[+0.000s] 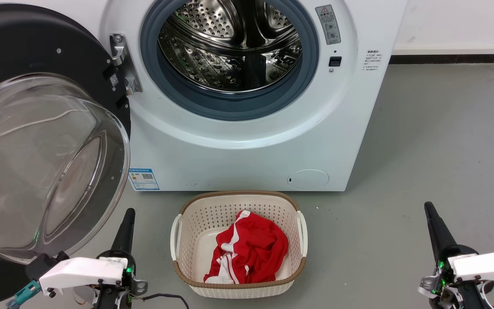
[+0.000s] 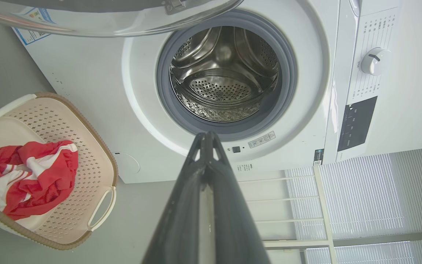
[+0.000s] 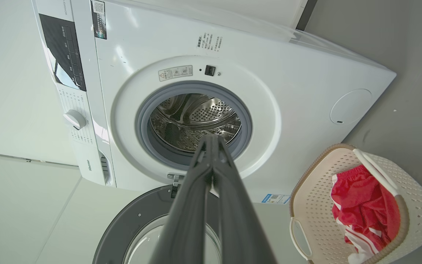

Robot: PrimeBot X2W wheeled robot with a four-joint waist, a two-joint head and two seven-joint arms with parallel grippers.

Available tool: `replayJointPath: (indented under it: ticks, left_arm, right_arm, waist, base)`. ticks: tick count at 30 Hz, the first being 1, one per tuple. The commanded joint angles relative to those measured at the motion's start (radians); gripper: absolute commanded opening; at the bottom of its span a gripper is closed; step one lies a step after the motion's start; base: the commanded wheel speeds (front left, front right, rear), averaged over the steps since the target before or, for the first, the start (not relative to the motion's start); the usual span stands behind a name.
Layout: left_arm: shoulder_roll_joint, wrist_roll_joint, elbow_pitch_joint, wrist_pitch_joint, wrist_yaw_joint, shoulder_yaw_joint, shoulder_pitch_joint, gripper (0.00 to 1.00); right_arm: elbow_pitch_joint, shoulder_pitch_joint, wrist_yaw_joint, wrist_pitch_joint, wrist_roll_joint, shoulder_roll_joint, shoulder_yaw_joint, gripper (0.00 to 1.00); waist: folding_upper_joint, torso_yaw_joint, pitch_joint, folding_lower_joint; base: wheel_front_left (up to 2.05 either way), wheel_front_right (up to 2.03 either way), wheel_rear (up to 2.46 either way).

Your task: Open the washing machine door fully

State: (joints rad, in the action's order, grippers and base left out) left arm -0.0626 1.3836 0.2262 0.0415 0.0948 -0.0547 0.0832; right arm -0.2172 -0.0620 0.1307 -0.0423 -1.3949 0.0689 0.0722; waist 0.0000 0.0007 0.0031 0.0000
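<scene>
The white washing machine (image 1: 247,150) stands ahead with its steel drum exposed. Its door (image 1: 45,163), black-rimmed with a bulging clear glass bowl, is swung wide out to the left on its hinge. My left gripper (image 1: 129,212) sits low at the lower left, just right of the glass bowl and apart from it, fingers shut with nothing between them. My right gripper (image 1: 428,206) rests at the lower right, far from the door, also shut and empty. The left wrist view has the door's edge (image 2: 104,22) along the top, and the right wrist view has the door (image 3: 134,223) below the machine (image 3: 233,55).
A beige perforated laundry basket (image 1: 178,227) holding a red and white garment (image 1: 251,253) sits on the grey floor directly in front of the machine, between my two grippers. Grey floor stretches out to the right of the machine.
</scene>
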Motion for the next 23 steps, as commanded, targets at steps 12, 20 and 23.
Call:
replayJointPath:
  ticks: [12, 20, 23]
  left_arm:
    - [-0.001, 0.123, 0.009, 0.033, 0.021, -0.026, 0.023, 0.0]
    - [0.001, 0.182, 0.015, 0.049, 0.031, -0.037, 0.028, 0.0]
    - [0.001, 0.204, 0.016, 0.053, 0.033, -0.04, 0.028, 0.0]
  right_arm:
    - [-0.013, -0.035, 0.0, -0.028, -0.122, 0.002, 0.01, 0.0]
    - [-0.021, -0.045, 0.0, -0.041, -0.18, 0.0, 0.014, 0.0]
    - [-0.023, -0.046, 0.0, -0.047, -0.201, 0.0, 0.016, 0.0]
  waist:
    - [0.0, 0.0, 0.0, 0.0]
    - [0.0, -0.001, 0.0, 0.0]
    - [0.0, -0.001, 0.0, 0.0]
  base:
    - [0.0, 0.0, 0.0]
    - [0.0, 0.0, 0.0]
    - [0.0, 0.0, 0.0]
